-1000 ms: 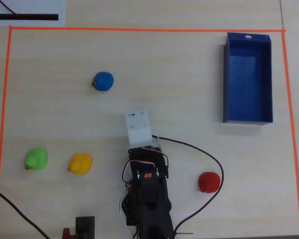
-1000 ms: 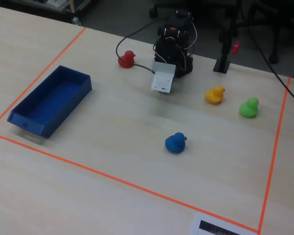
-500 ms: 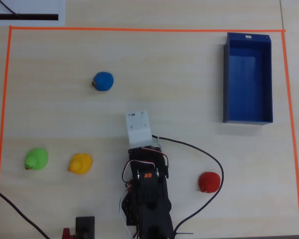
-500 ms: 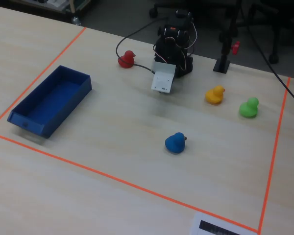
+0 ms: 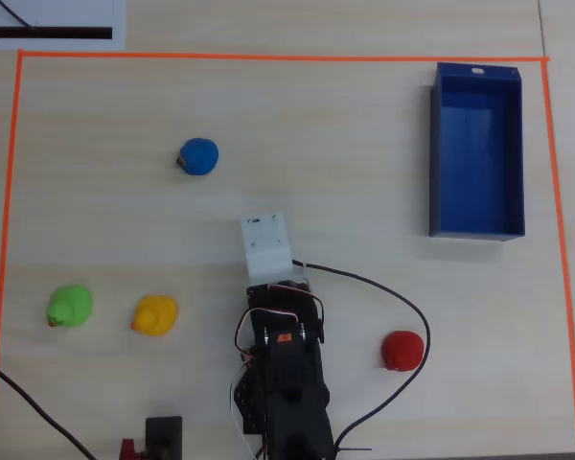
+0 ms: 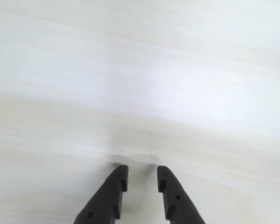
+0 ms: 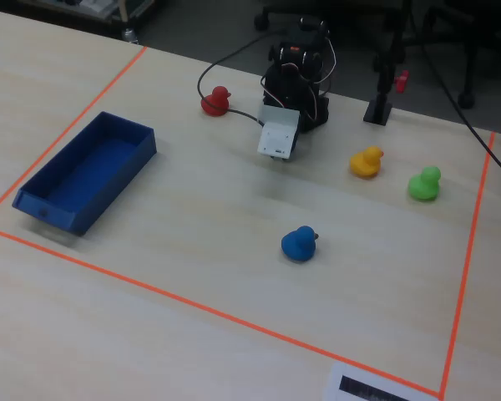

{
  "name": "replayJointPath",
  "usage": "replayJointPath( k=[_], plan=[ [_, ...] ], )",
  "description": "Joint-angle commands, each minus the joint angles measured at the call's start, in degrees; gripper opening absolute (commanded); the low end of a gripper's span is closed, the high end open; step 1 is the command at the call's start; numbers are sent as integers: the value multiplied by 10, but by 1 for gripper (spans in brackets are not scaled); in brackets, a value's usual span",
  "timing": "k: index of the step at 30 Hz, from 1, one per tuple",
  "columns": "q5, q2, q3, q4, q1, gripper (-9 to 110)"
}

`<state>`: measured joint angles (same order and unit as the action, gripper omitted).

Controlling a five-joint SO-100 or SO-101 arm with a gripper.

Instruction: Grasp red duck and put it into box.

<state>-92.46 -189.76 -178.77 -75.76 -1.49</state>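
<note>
One red duck [image 5: 402, 350] lies well right of the empty pincer [image 6: 141, 179], its jaws slightly apart, overhead.

gripper [image 6: 140, 178]: only the two dark fingertips show in the wrist view, the rest cut off at the bottom edge; in the overhead and fixed views the white wrist block hides the fingers.
wrist view surroundings: bare blurred table [image 6: 140, 70], no duck or box in it.
arm base [image 5: 286, 422]: cut off by the bottom edge of the overhead view.
black cable [image 5: 19, 402]: runs off the left and bottom edges of the overhead view.
white sheet [image 7: 376, 388]: cut by the fixed view's bottom edge, its print too small to read.
duck faces: blue, green and yellow face left in the overhead view.
</note>
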Motion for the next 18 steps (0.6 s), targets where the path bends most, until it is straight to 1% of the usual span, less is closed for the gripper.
replayJointPath(
  k=[1,3,4,5,7,13,18],
  plan=[
    [2,0,5,-13,15,6],
    [2,0,5,-13,19,8],
    [2,0,5,-13,19,6],
    [1,0,5,-13,19,0],
    [-3,0,5,-4,20,0],
    [16,11,33,160,65,0],
    [46,154,165,264,99,0]
  ],
)
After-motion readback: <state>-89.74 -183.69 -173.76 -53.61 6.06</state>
